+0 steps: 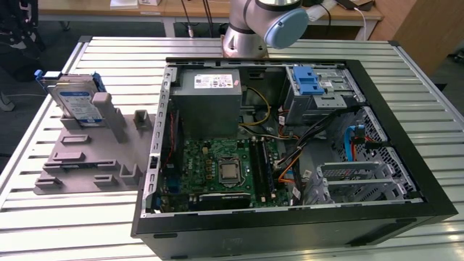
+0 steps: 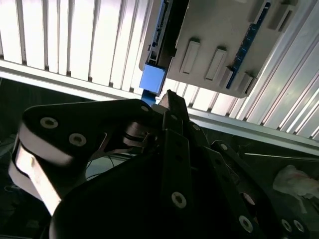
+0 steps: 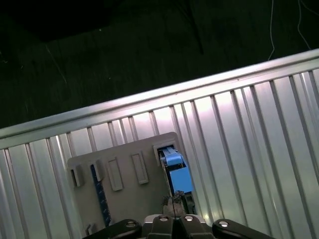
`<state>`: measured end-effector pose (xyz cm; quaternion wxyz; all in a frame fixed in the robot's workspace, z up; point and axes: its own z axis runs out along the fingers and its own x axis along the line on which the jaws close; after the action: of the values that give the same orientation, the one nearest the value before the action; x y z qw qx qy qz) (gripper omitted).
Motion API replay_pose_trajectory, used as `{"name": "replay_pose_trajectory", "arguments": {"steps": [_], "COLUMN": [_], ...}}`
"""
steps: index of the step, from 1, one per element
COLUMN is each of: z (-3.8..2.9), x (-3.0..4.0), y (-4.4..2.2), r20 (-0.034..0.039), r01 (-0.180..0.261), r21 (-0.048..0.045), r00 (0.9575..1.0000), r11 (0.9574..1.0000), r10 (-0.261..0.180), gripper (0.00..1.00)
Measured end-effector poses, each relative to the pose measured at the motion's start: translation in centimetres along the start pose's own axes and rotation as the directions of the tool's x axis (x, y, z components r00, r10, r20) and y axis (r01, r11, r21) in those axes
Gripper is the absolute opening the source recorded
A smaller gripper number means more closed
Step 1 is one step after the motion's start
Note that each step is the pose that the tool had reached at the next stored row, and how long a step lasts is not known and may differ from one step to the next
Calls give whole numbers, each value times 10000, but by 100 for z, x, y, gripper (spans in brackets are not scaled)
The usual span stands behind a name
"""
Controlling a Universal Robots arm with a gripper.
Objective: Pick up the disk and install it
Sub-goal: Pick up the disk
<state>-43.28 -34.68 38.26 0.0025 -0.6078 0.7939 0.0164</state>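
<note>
**One disk [image 1: 76,100] set upright in a grey holder [image 1: 87,157], gripper [image 3: 172,201] apart from it**

Flat, rectangular and silver, the disk is seen in the exterior view with its white-and-blue label facing forward. It is clipped in a blue plastic frame and set on edge in a slot of the matt grey moulded holder. The holder's blocky posts and shallow pockets are laid on a table [image 1: 43,217] of ribbed, bright metal slats.

The holder is placed just beside the open computer case [image 1: 406,212], on the exterior view's left. The case is black and boxy, and its green circuit board [image 1: 225,168] and perforated metal cages [image 1: 355,174] are exposed. The base of the arm [image 1: 264,22] is seen behind the case.

In both wrist views the gripper's black, jointed links are shown over the disk's blue edge. The fingertips [image 2: 172,99] are drawn close together, with nothing held between them. The disk is seen beyond the tips, in line with them, apart and untouched.
</note>
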Motion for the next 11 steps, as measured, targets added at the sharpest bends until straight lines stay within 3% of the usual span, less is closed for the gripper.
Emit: {"name": "replay_pose_trajectory", "arguments": {"steps": [6,11], "z": [2,3], "x": [0,0], "y": [0,0], "r20": [-20,-20], "r01": [876,907], "r21": [-22,-23], "r00": [9962,9959], "r11": [9962,9959], "r10": [-876,-907], "gripper": [11,11]}}
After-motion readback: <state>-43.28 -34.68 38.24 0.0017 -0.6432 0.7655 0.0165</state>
